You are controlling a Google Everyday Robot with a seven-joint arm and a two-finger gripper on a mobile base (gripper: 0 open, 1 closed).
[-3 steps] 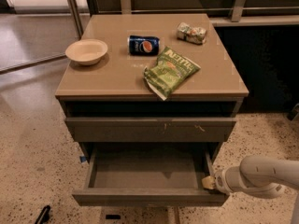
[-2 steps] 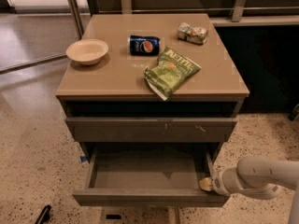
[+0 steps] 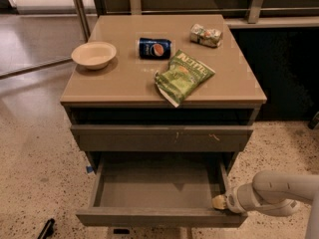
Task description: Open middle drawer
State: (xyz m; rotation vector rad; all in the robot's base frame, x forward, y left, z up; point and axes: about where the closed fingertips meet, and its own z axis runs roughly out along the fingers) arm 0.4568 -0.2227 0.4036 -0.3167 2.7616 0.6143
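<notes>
The middle drawer [image 3: 157, 185] is pulled out of the cabinet, and its smooth grey inside shows with nothing in it. Its plain front [image 3: 154, 216] faces me near the bottom edge of the camera view. My gripper [image 3: 218, 202] is at the drawer's front right corner, against the right side wall, and its white arm [image 3: 279, 193] comes in from the right. The drawer front above [image 3: 162, 138], with pale scratch marks, is closed.
On the cabinet top [image 3: 124, 83] lie a cream bowl [image 3: 93, 55], a blue can on its side [image 3: 155, 48], a green chip bag [image 3: 183, 76] and a small wrapped packet [image 3: 206, 35]. Speckled floor lies to the left, with a dark counter base on the right.
My gripper has moved slightly left and down at the drawer's right side. The drawer has slid out a little further toward me.
</notes>
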